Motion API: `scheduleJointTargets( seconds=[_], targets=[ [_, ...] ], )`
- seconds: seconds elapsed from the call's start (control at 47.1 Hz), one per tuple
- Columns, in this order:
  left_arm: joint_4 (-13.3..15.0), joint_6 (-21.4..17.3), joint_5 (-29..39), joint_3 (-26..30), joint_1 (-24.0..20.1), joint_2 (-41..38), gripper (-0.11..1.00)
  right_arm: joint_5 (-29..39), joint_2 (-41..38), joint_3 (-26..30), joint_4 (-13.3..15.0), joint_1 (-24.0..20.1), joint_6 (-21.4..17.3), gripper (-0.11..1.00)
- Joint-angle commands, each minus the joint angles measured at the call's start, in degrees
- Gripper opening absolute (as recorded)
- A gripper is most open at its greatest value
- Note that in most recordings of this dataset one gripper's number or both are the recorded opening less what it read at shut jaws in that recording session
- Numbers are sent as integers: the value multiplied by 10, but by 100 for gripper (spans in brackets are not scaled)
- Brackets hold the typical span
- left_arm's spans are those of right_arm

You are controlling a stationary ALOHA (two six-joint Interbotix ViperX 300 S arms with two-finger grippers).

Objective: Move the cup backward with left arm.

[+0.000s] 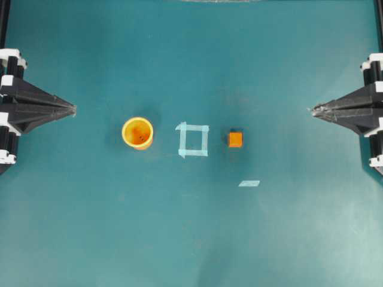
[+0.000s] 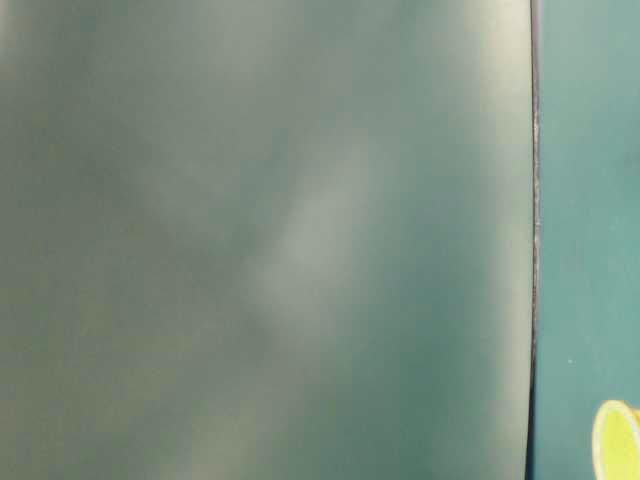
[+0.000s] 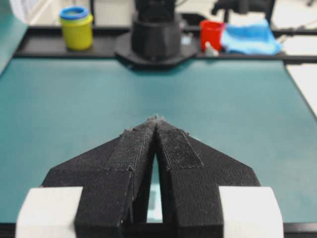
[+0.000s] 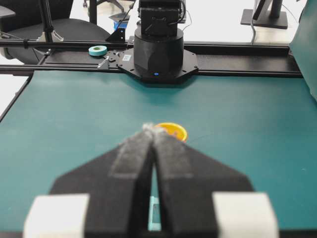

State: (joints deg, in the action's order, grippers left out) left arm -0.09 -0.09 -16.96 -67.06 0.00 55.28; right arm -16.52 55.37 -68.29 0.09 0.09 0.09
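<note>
Tape square (image 1: 193, 139): I see it mid-table.
Orange cube (image 1: 236, 139): just right of it.
Tape strip (image 1: 249, 183): lies nearby.

**Table surface and the items resting on it**

Teal table (image 1: 191, 239). In a row, left to right: upright yellow-orange cup (image 1: 137, 133), pale tape square (image 1: 193, 139), small orange cube (image 1: 236, 139). A loose tape strip (image 1: 249, 183) lies nearer the lower edge, beside the cube.
</note>
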Motion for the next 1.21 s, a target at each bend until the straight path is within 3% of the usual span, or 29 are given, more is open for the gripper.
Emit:
scheduleJointTargets(
  seconds=[0.0,0.297,0.552,0.658,0.785,0.87,1.018,1.188],
  targets=[
    [-7,-7,19,3,7,-1,-1,-2,-4,27,-2,1,-2,-1],
    [-7,-4,48,4,16,13,-1,76,-4,65,0,1,2,-1],
    [-5,1,71,1,16,9,2,76,-5,65,0,1,2,0],
    [-3,4,83,-6,16,4,22,75,-5,65,0,1,2,0],
    [2,21,107,-16,15,-8,61,75,-5,65,0,1,2,-1],
    [3,26,117,-21,15,-18,80,75,-5,65,0,1,2,-1],
    [-3,19,97,-38,15,-39,78,75,-4,66,0,1,2,0],
    [-3,12,-12,-83,-4,-60,78,75,-3,67,1,1,2,0]
  ],
)
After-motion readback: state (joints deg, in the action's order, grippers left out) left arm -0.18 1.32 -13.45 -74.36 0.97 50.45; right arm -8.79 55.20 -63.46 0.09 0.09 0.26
